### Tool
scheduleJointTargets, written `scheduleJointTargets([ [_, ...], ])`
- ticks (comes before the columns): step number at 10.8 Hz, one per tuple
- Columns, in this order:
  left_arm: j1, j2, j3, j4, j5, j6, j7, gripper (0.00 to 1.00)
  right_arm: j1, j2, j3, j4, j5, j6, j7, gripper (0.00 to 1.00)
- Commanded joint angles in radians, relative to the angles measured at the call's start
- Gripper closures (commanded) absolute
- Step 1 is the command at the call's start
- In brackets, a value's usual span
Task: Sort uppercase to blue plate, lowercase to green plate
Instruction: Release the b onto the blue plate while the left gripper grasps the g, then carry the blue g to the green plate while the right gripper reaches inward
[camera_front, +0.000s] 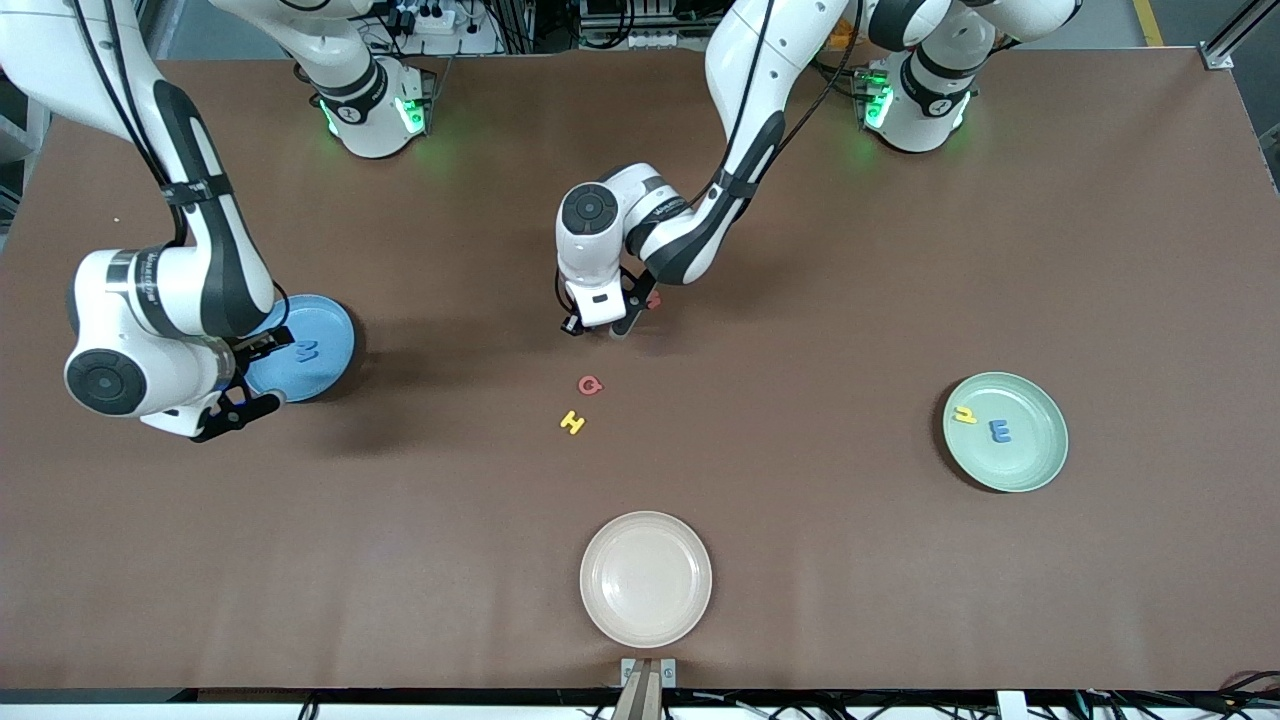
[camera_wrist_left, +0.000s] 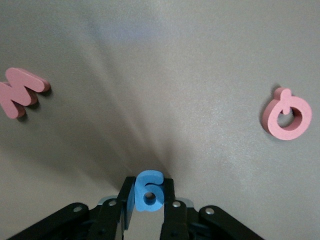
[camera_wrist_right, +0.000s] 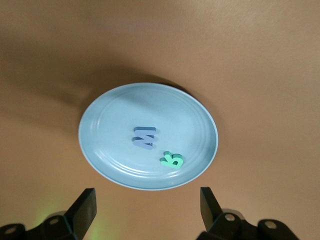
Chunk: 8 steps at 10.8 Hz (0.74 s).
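My left gripper (camera_wrist_left: 148, 201) is shut on a blue g (camera_wrist_left: 149, 192), low over the middle of the table (camera_front: 612, 325). A small red w/m (camera_wrist_left: 20, 91) lies beside it (camera_front: 653, 300). A red Q (camera_front: 590, 385) (camera_wrist_left: 287, 114) and a yellow H (camera_front: 572, 422) lie nearer the front camera. The blue plate (camera_front: 330, 325) (camera_wrist_right: 115, 115) holds a blue M (camera_wrist_right: 145, 136) (camera_front: 307, 352) and a teal R (camera_wrist_right: 172, 160). My right gripper (camera_wrist_right: 147, 210) hangs open and empty at that plate's edge (camera_front: 255, 378). The green plate (camera_front: 1040, 455) holds a yellow hooked letter (camera_front: 965, 414) and a blue E-like letter (camera_front: 1000, 431).
A beige plate (camera_front: 645, 578) sits near the table's front edge, in the middle, with nothing in it. The green plate stands toward the left arm's end of the table, the blue plate toward the right arm's end.
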Motion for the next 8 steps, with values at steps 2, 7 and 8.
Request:
scheduleJointTargets([
  [2,-0.011,-0.070,0.070,0.012,-0.010,-0.079,0.085,1.00,-0.004,-0.038,0.036,0.079,0.019,-0.067,0.051,0.07],
  [7,0.053,-0.255,0.121,0.011,-0.019,-0.306,0.316,1.00,-0.002,-0.085,0.088,0.127,0.019,-0.144,0.130,0.07],
  [8,0.085,-0.298,0.123,0.009,-0.016,-0.349,0.371,1.00,-0.002,-0.085,0.088,0.159,0.019,-0.173,0.131,0.07],
])
